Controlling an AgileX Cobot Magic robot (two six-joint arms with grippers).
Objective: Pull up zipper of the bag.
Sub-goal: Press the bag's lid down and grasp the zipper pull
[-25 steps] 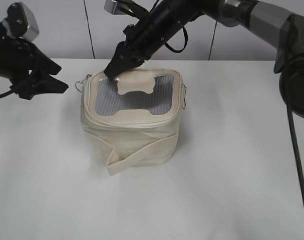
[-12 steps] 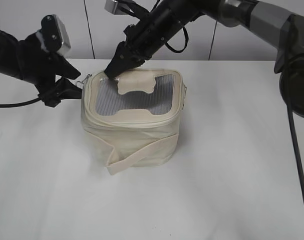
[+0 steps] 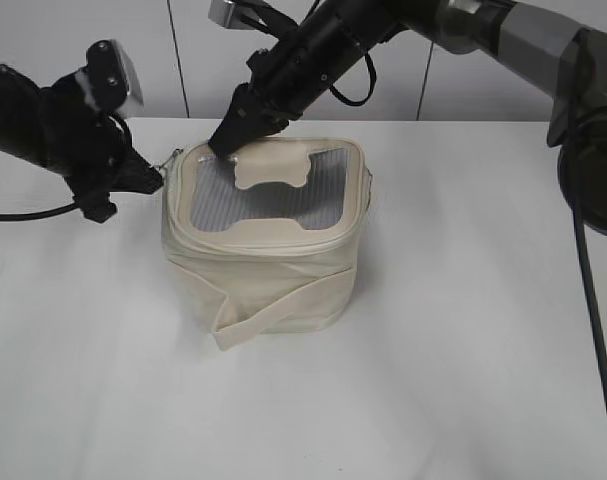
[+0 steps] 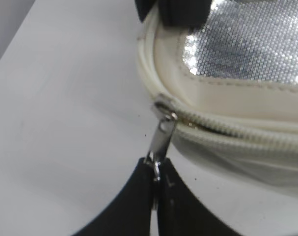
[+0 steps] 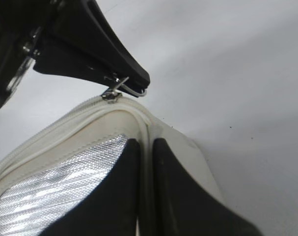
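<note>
The cream-white boxy bag (image 3: 263,270) stands mid-table, with a grey ribbed top panel and a cream H-shaped patch (image 3: 271,172). Its cream zipper track (image 4: 237,132) runs round the top rim. My left gripper (image 4: 155,169) is at the bag's left corner, shut on a silver zipper pull (image 4: 162,137) and its ring; it also shows in the exterior view (image 3: 151,178). My right gripper (image 5: 145,147) is shut on the bag's top rim at the back left corner; it also shows in the exterior view (image 3: 226,145). The flat strap (image 3: 273,305) hangs across the front.
The white table (image 3: 463,350) extends around the bag. A grey panelled wall (image 3: 133,60) stands behind. A black cable (image 3: 583,300) hangs down the right side.
My left gripper moved right from the left edge to the bag's left corner and closed on the zipper pull. My right gripper kept its grip on the rim.
</note>
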